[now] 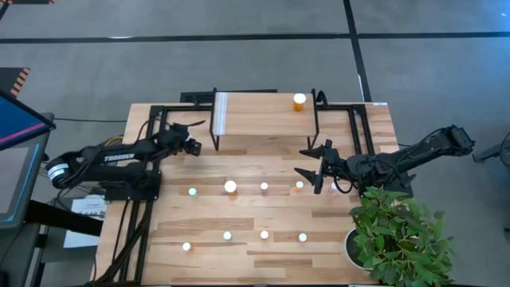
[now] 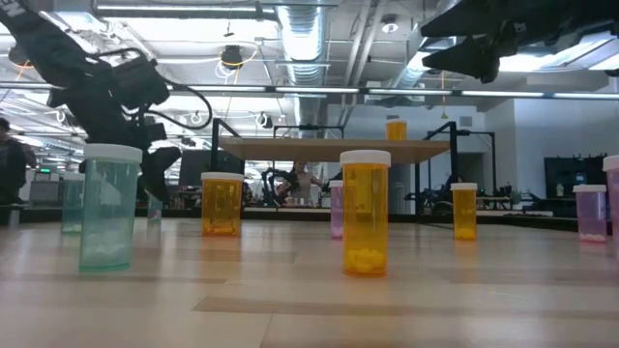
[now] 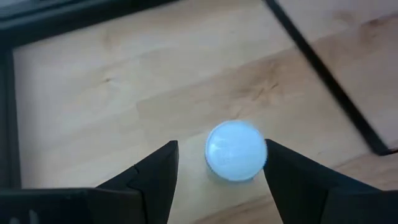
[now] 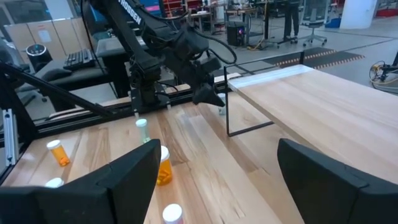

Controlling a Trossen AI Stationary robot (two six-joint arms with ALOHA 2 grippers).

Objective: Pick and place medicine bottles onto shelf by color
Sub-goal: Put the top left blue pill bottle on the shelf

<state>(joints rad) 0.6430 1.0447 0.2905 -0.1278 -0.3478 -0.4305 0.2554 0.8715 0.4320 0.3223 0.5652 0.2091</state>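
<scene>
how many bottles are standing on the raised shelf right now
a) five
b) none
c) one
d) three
c, only one orange bottle stands on the shelf, near its far right corner; the other bottles in view are on the tabletop.

The bottles on the table (image 2: 290, 290) wear white caps: a yellow-orange bottle (image 2: 366, 213) in front, a pale green bottle (image 2: 107, 206), a pink bottle (image 2: 589, 213). The shelf (image 1: 263, 114) is light wood with a white strip (image 1: 221, 114). The plant (image 1: 398, 239) is green.
</scene>
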